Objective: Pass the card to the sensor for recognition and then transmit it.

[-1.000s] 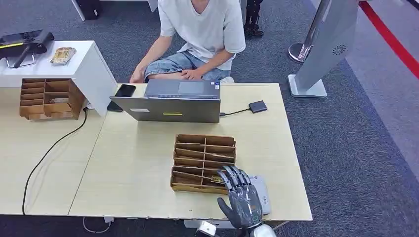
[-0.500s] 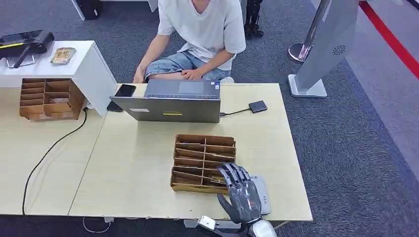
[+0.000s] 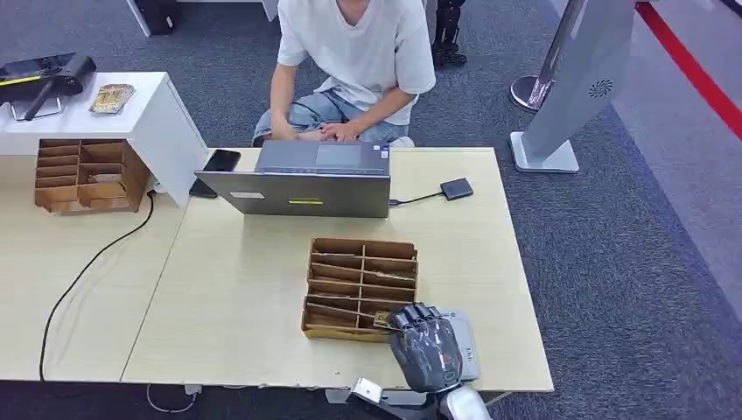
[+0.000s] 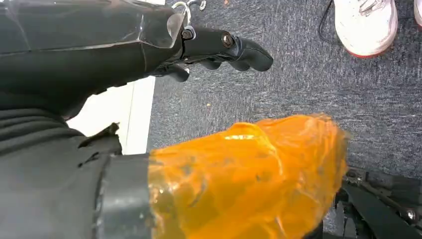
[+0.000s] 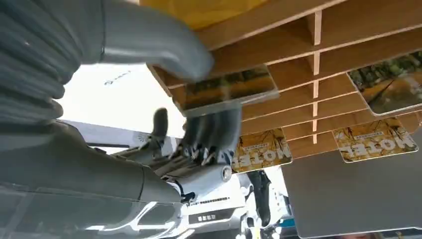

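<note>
On the far left, well away from the wooden card rack (image 3: 360, 289), a white stand (image 3: 149, 114) carries a dark device (image 3: 44, 74) and a small stack of cards (image 3: 111, 97). A second wooden organiser (image 3: 87, 175) sits under it, also well left of the rack. A black cable (image 3: 92, 258) trails across the bench (image 3: 236, 297) on that side.

The left hand (image 4: 219, 47) hangs off the bench above grey carpet. Its dark fingers are curled in loosely and there is nothing in them.

Beyond the rack, a phone (image 3: 221, 160) lies beside a grey laptop (image 3: 302, 179), and a person in a white shirt (image 3: 354, 52) sits behind the laptop with both hands near its edge. Right of the laptop and beyond the rack, a small dark box (image 3: 457, 188) is linked to it by a short wire.

The rack stands mid-bench with slanted slots. At its near right corner the right hand (image 3: 426, 346) has its fingers bent over the rack's edge. In the right wrist view the thumb and the dark fingers (image 5: 214, 132) pinch a card (image 5: 229, 89) with a yellow-green picture, which lies against a slot divider at that near corner. More cards (image 5: 261, 149) marked "MOTEL" rest in slots deeper in the rack.

Just right of the rack, partly under the right hand, lies a flat pale grey sensor pad (image 3: 464, 341). Far right of the rack, off the bench, a grey upright panel (image 3: 582, 79) stands on the carpet.
</note>
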{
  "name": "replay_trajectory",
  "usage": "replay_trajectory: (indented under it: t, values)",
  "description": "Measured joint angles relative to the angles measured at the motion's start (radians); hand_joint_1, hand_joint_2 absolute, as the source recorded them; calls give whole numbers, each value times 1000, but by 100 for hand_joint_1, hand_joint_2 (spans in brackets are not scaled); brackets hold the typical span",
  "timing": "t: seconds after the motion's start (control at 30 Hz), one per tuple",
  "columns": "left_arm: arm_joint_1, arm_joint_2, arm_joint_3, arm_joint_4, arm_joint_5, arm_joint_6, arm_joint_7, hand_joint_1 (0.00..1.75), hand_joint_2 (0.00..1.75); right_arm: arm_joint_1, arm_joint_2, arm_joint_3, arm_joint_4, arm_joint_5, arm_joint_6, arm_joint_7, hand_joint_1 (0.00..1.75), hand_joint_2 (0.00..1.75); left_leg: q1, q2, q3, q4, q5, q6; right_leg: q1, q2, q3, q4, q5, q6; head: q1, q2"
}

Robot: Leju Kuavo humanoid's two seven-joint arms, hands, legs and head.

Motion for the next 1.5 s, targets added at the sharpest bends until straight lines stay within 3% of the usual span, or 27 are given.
replay_trajectory:
  t: [0.73,0.8,1.17,1.5]
  values:
    - [0,1,0,0,2,0,0,0,0,-13,6,-2,4,-14,0,-16,161,175,0,0,0,0,0,0,0,0,0,0,0,0,0,0]
    - [0,1,0,0,4,0,0,0,0,-13,6,-3,4,-13,0,-24,171,175,0,0,0,0,0,0,0,0,0,0,0,0,0,0]
    - [0,3,-1,0,21,1,0,0,0,32,43,-88,-114,49,0,-142,175,175,0,0,0,0,0,0,0,0,0,0,0,0,0,0]
    - [0,3,-3,0,38,4,-2,0,0,111,100,-196,-321,65,0,-325,175,175,0,0,0,0,0,0,0,0,0,0,0,0,0,0]
